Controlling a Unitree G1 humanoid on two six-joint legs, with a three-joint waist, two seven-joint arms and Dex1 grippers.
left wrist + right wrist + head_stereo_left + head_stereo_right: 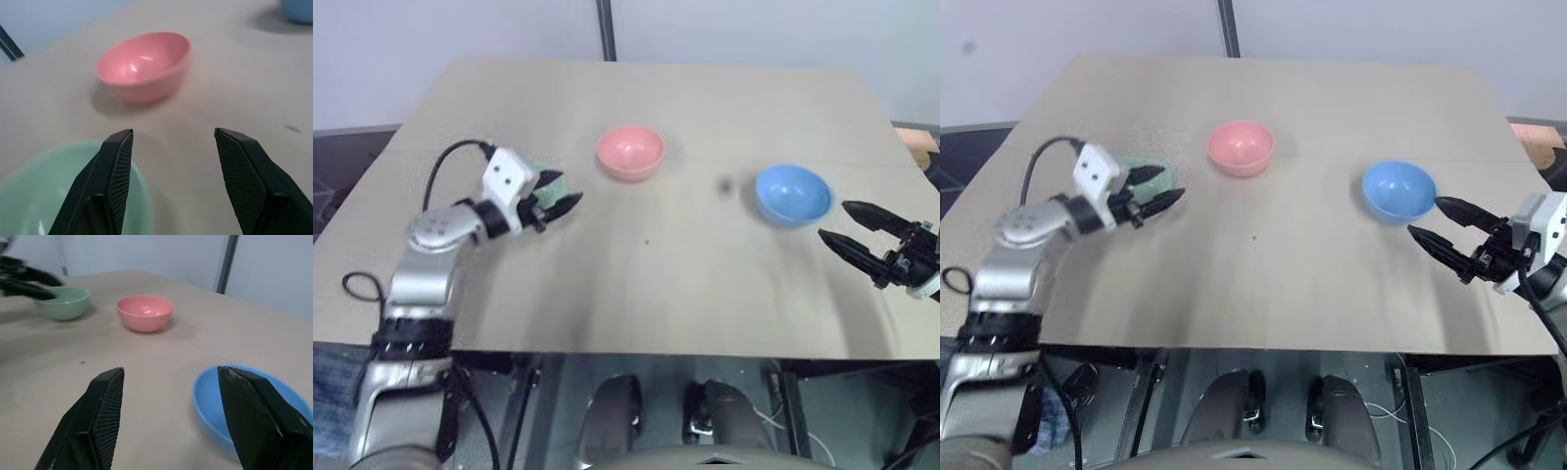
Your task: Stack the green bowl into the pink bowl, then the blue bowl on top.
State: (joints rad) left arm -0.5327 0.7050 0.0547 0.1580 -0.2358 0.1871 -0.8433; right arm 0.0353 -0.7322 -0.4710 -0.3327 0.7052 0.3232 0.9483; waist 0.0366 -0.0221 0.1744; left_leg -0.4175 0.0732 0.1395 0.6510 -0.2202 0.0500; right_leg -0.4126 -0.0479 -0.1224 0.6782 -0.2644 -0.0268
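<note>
The green bowl (49, 196) sits at the table's left. My left gripper (173, 134) is open at its rim: one finger (115, 171) lies over the bowl's edge, the other hangs over bare table beside it. Whether a finger touches the rim I cannot tell. The pink bowl (630, 153) stands upright near the table's middle, just past the left gripper. The blue bowl (793, 193) rests to the right. My right gripper (835, 221) is open and empty, its tips a short way from the blue bowl's near right side.
The tan table (656, 284) has bare room in front of the bowls. A dark post (605, 29) rises behind the far edge. A small dark speck (725, 183) lies in front of the pink bowl, a little to its right.
</note>
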